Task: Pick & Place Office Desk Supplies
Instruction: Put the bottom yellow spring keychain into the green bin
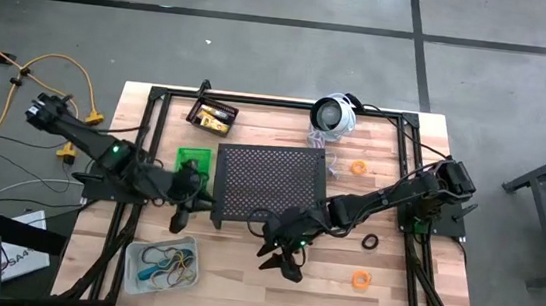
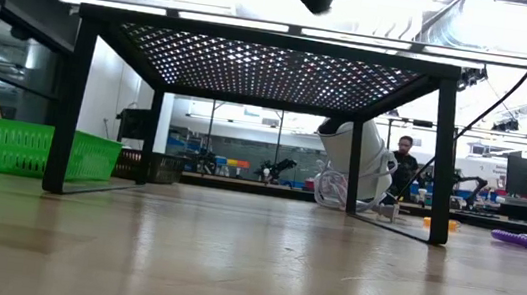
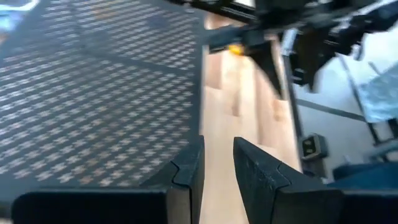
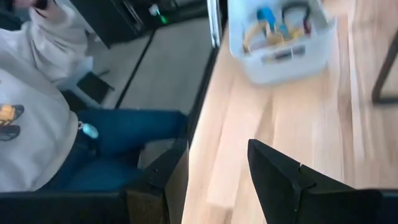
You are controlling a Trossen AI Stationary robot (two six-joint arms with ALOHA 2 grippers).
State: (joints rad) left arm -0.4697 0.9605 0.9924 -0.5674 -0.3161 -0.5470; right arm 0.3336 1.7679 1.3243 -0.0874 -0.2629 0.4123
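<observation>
My left gripper (image 1: 180,216) hovers open beside the black stand's left near corner, holding nothing; its fingers (image 3: 186,171) frame bare wood. My right gripper (image 1: 283,259) hangs open above the table just off the stand's near edge, also holding nothing, and its wrist view looks toward the clear bin (image 4: 281,37). The clear bin (image 1: 162,264), holding coloured bands, sits at the near left. The green bin (image 1: 192,158) stands left of the stand. The black bin (image 1: 212,117), with yellow tubes in it, sits at the far left. Orange loops (image 1: 359,166) (image 1: 360,278) and a black loop (image 1: 370,242) lie on the right. A purple loop (image 2: 524,240) lies flat on the table.
The big black perforated stand (image 1: 270,185) fills the table's middle. The round white-and-silver device (image 1: 335,114) with its cable sits at the far edge. A black frame rail (image 1: 148,151) borders the table. A person in jeans (image 4: 93,149) sits past the near edge. Bare wood lies near the middle (image 1: 269,298).
</observation>
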